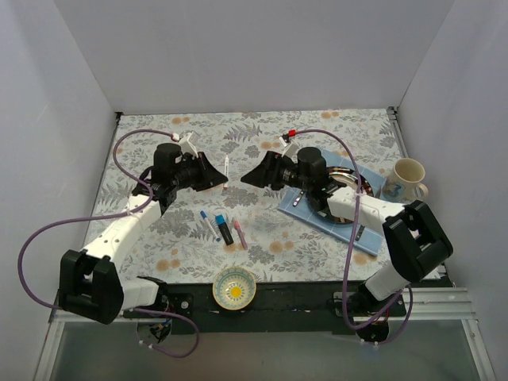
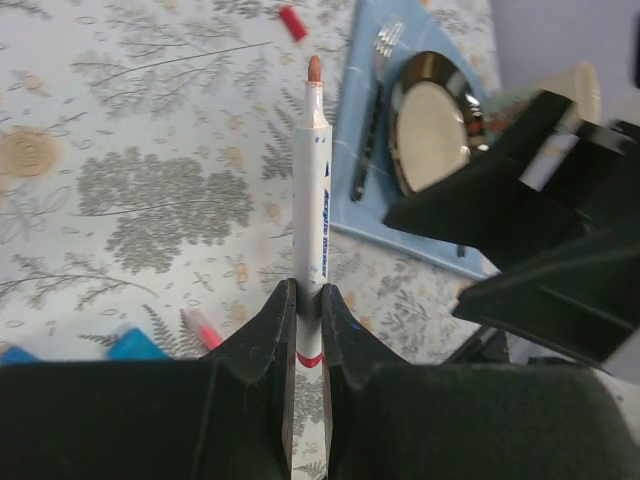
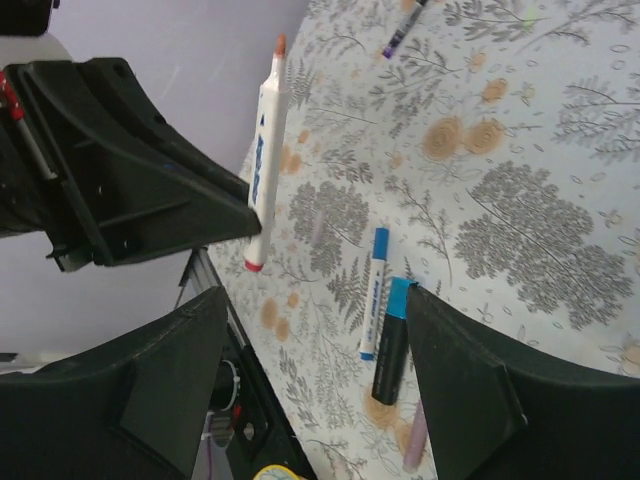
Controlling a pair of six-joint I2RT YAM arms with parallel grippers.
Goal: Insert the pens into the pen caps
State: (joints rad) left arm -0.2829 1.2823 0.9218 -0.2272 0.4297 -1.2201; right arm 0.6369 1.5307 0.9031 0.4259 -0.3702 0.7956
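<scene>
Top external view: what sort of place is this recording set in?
Probably a staged robot test booth, not a real room: plain white walls box in a floral tablecloth, laid with a mug and blue placemat.

A: Where is the pen point(image 2: 318, 200)?
B: In the left gripper point(image 2: 308, 300), between it and the right gripper point(image 1: 248, 178).
A: And the loose pens point(image 1: 208, 225)?
B: On the table point(image 1: 262, 262) in front of both, three side by side, the marker point(image 1: 225, 229) in the middle.
A: To the right?
B: A mat point(image 2: 398, 224) bearing a plate point(image 2: 430, 135) and fork point(image 2: 372, 120); a mug point(image 1: 407, 178) just beyond it. A bowl point(image 1: 218, 282) sits at the near edge.
</scene>
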